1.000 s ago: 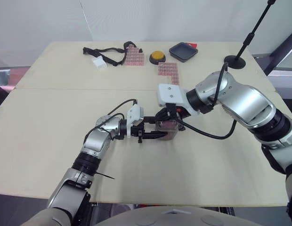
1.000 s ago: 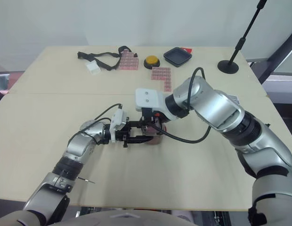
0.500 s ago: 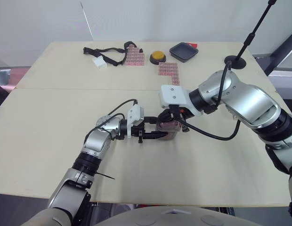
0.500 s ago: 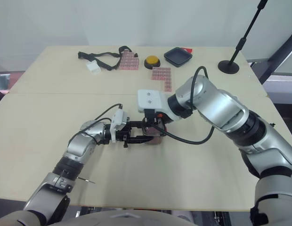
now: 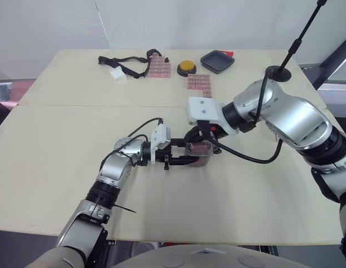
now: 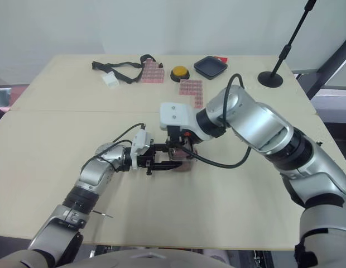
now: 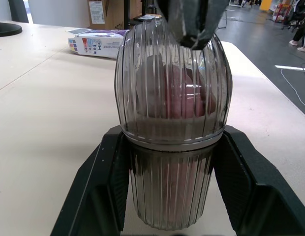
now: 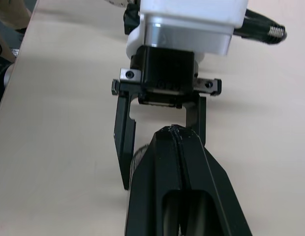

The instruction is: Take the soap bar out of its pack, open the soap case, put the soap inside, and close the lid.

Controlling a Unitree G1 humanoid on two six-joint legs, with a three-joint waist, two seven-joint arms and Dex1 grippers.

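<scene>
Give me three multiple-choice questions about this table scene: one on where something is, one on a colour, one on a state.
1. Where is the soap case?
A) between the fingers of the left claw
B) on the floor
C) stacked on a box

2. What colour is the round button?
A) blue
B) yellow
C) green

3. How is the right claw?
A) wide open
B) shut
C) holding a cloth

Answers:
1 A, black fingers flank the ribbed case.
2 B, its dome is yellow.
3 B, its fingers meet along a seam.
</scene>
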